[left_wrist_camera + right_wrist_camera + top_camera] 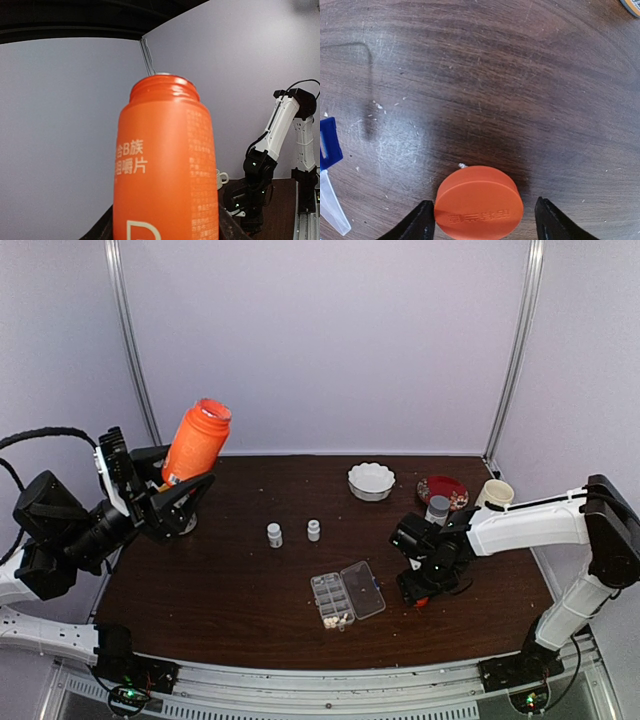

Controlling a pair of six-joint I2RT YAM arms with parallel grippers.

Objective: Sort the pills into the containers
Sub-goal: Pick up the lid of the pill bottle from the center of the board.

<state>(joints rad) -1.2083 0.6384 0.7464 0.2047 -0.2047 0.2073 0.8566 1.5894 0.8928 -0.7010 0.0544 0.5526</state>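
Uncapped orange bottle (196, 443) clamped in left fingers (101, 232), raised far left of organiser box (347, 597). Box lid open. Right fingers (422, 222) apart, straddling orange cap (479, 202) on surface (240, 580) right of box. pills (338, 620) sit in box's near-end cells (328, 592).

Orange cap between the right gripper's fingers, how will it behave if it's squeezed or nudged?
The orange cap looks like stiff moulded plastic, so it probably won't flex in the right gripper. It lies flat on the table, a low disc, so a nudge should slide it, not tip it. Its smooth rounded rim may slip.
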